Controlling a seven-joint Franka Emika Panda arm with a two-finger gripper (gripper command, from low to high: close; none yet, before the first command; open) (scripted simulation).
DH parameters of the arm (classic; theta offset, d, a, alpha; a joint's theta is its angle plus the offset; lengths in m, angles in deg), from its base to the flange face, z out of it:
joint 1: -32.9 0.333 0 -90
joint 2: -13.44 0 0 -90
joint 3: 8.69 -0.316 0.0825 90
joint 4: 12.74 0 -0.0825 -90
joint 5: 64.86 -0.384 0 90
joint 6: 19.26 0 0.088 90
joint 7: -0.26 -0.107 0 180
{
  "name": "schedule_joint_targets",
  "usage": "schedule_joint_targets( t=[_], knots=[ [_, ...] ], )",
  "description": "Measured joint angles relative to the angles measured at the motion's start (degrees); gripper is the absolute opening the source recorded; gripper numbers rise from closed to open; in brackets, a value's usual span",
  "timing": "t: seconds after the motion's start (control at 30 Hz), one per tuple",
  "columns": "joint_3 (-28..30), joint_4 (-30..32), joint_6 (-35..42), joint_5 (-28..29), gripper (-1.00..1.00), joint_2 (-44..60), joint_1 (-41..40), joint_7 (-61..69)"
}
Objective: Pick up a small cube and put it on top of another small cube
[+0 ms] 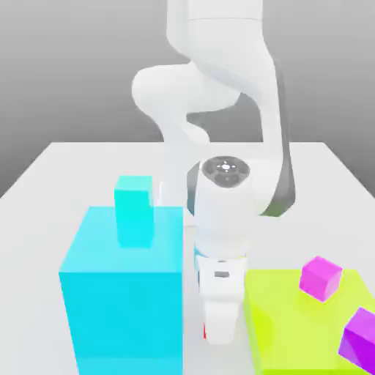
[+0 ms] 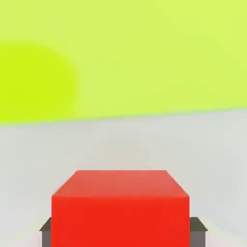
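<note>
A small red cube (image 2: 119, 207) sits between my gripper's (image 2: 120, 232) dark fingertips (image 2: 46, 230), which press against its two sides. In the exterior view the hand (image 1: 220, 307) hangs low over the table, between the two big blocks, and a sliver of the red cube (image 1: 205, 333) shows at its side. A small cyan cube (image 1: 135, 209) stands on the big cyan block (image 1: 121, 307). On the lime-green block (image 1: 293, 329) rest a magenta cube (image 1: 320, 277) and a purple cube (image 1: 362, 338).
The big cyan block rises close on the exterior view's left of the hand, and the lower lime-green block (image 2: 144, 53) lies on the right. The white table (image 1: 66, 165) stretches behind both, with the arm's base at the back.
</note>
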Motion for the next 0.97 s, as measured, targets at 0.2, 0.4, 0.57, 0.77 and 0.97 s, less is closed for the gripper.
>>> schedule_joint_targets(
  t=[0.2,0.4,0.57,0.77,0.97],
  knots=[
    [3.45,1.46,5.61,4.18,-1.00,-7.16,2.49,-3.11],
    [2.23,0.43,15.86,8.58,-1.00,-16.44,7.88,-13.02],
    [-1.09,-2.82,24.66,9.91,-1.00,-22.03,14.06,-23.98],
    [-4.52,-4.85,27.57,10.38,-1.00,-22.94,17.39,-32.70],
    [-4.41,-4.01,21.93,10.51,1.00,-18.13,17.75,-33.09]
  ],
)
